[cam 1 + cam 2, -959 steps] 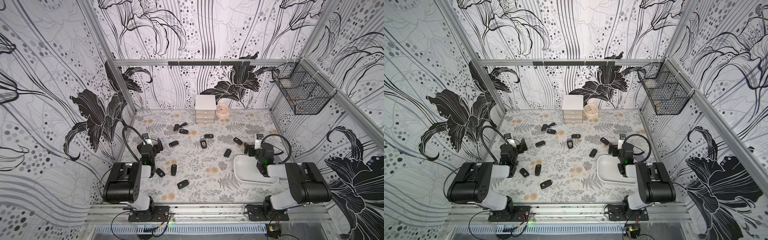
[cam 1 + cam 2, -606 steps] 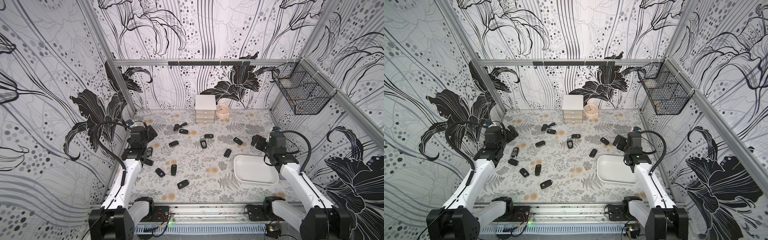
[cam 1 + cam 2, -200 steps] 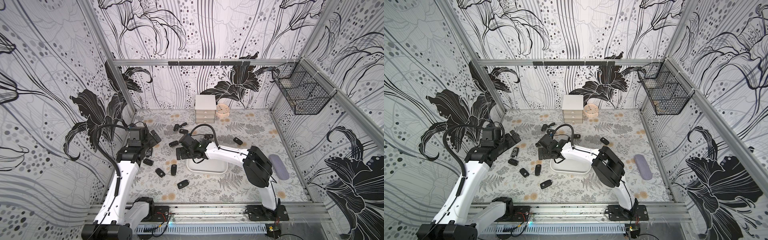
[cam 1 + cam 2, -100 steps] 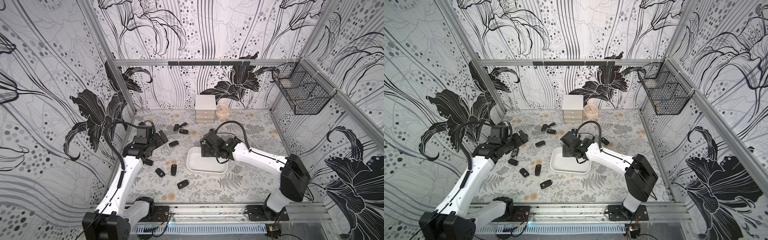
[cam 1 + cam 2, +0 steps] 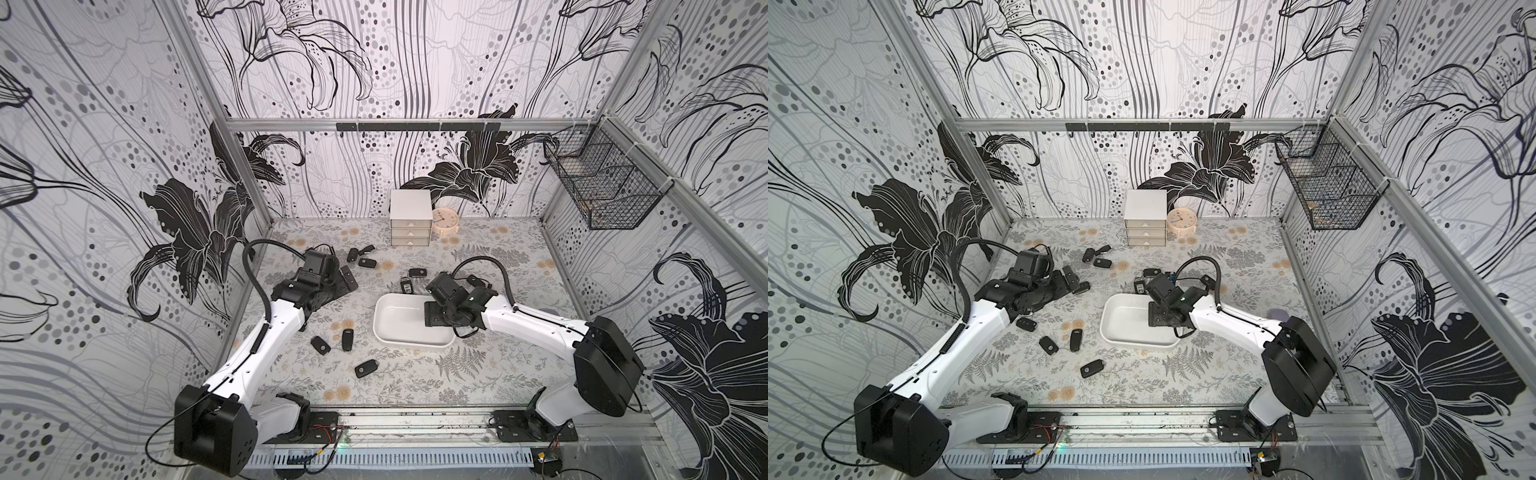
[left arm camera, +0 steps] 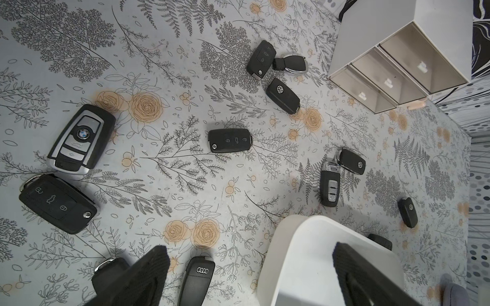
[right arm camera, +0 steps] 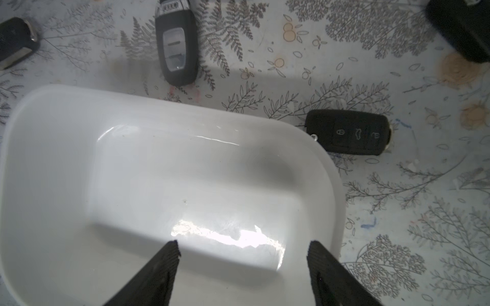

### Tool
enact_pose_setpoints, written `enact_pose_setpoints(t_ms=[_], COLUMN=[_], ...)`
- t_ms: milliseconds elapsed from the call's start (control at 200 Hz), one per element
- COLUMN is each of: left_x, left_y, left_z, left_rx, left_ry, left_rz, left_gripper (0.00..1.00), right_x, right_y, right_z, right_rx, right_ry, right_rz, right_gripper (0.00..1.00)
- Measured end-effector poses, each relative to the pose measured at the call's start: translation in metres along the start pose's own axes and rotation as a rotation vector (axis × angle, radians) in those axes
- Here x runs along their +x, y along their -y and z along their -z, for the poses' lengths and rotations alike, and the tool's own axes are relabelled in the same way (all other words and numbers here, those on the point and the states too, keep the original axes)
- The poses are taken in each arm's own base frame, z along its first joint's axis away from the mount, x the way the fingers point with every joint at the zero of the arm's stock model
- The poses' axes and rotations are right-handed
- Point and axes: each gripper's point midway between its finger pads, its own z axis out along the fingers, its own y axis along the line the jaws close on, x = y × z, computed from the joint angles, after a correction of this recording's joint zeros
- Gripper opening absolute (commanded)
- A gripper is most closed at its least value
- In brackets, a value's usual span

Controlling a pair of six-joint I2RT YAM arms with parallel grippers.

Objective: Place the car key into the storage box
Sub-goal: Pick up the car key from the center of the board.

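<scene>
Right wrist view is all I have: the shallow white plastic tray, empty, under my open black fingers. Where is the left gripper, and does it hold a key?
Observer: The left gripper hangs open and empty over the flowered table, to the back-left of the white tray.
Operator: What is central in its camera?
Observer: A black three-button flip key, lying alone.
Operator: Anything nearer the robot's base?
Observer: A black key fob with a pale round badge lies before the tray's front-left corner.

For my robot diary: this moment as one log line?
storage box: empty | car keys: outside | left end effector: open | right end effector: open, over box
</scene>
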Motion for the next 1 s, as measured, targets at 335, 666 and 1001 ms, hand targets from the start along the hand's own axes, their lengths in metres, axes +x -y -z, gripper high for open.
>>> enact_pose_setpoints(t_ms=[335, 666, 1001], left_x=[0.027, 0.028, 0.024], left_y=[0.008, -0.014, -0.072], left_z=[-0.001, 0.003, 0.001], left_rx=[-0.094, -0.179, -0.293], left_ry=[-0.009, 0.043, 0.055], left_rz=[-0.002, 0.066, 0.174], left_gripper=[0.99, 0.99, 0.99], right_x=[-0.021, -0.042, -0.065], right_y=[0.02, -0.018, -0.044], right_z=[-0.029, -0.008, 0.052], right_rx=[-0.035, -0.23, -0.429], right_ry=[-0.035, 0.03, 0.217], right_rz=[0.003, 0.078, 0.1], right_gripper=[0.87, 1.0, 1.0])
